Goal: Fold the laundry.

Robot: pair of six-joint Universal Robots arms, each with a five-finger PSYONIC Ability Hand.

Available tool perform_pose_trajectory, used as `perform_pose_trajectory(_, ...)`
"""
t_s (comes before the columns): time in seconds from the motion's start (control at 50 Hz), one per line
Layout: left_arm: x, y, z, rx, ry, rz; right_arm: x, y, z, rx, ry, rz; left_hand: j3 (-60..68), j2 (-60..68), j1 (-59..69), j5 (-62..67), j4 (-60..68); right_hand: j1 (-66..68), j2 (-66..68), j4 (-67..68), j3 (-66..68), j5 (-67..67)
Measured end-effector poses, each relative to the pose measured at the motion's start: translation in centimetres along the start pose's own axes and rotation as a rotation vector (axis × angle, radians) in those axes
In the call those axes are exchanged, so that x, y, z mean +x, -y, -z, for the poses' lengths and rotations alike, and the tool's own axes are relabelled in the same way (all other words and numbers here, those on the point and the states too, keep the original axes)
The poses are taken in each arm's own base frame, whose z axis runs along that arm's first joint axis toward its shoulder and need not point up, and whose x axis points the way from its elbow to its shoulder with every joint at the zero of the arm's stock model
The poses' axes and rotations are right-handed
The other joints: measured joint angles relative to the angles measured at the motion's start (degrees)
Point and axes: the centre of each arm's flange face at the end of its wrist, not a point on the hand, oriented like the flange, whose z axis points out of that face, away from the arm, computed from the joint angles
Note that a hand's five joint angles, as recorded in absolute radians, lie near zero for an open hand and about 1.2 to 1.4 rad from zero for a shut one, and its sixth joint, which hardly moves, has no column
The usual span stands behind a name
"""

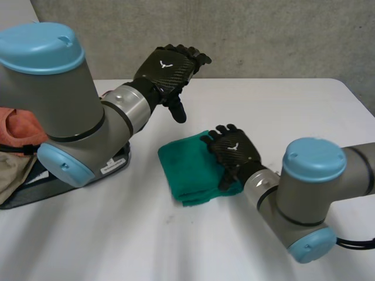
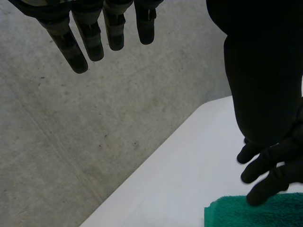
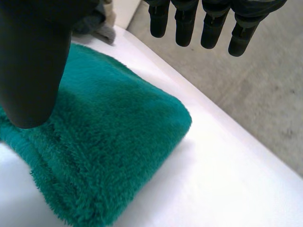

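1. The left hand (image 1: 167, 67) is raised above the white tabletop (image 1: 275, 108). Its fingers (image 2: 70, 47) are straight and a little apart, the thumb is off to one side, and it holds nothing.
2. The right hand (image 1: 234, 153) is low over the folded green towel (image 1: 184, 167). Its fingers (image 3: 211, 23) are straight and spread, with the thumb (image 3: 33, 66) well apart from them, and it pinches nothing.
3. The towel lies flat under the right hand's palm and thumb, and the fingertips reach past its rounded fold. I cannot tell whether the palm presses on it.
4. The towel lies apart from the left hand, on its thumb side.
5. An orange cloth (image 1: 23, 126) and a beige cloth (image 1: 12, 170) are heaped behind the left arm (image 1: 58, 105), well apart from both hands.
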Motion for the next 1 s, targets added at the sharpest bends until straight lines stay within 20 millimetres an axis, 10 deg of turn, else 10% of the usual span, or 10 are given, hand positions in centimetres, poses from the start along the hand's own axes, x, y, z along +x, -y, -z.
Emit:
perform_pose_trajectory(0.26,-0.6,0.8,0.6,0.01,0.008,0.016,3.4,-2.8,0.0,-0.123,-0.051,-0.421,0.0,0.0,0.0,0.0,0.0,0.0,0.0,0.0,0.0,0.0)
perform_pose_trajectory(0.5,-0.6,0.7,0.6,0.008,0.0,0.027,3.3,-5.7,-1.8,-0.146,-0.017,-0.442,0.0,0.0,0.0,0.0,0.0,0.0,0.2,0.2,0.2,0.0)
perform_pose_trajectory(0.62,-0.7,0.4,0.6,0.003,-0.001,0.028,3.4,-5.9,-2.8,-0.132,-0.019,-0.442,0.0,0.0,0.0,0.0,0.0,35.2,43.5,44.1,45.0,39.9)
perform_pose_trajectory(0.74,-1.1,0.3,0.6,0.002,0.006,0.03,4.7,-5.4,-4.1,-0.087,-0.065,-0.451,0.0,0.0,0.0,0.0,0.0,38.8,48.6,56.5,55.7,51.1)
perform_pose_trajectory(1.0,-1.9,0.5,0.7,0.011,0.022,0.055,18.1,-6.3,-9.0,0.091,-0.393,-0.463,0.0,0.0,0.0,0.0,0.0,38.8,48.6,56.5,55.9,52.0)
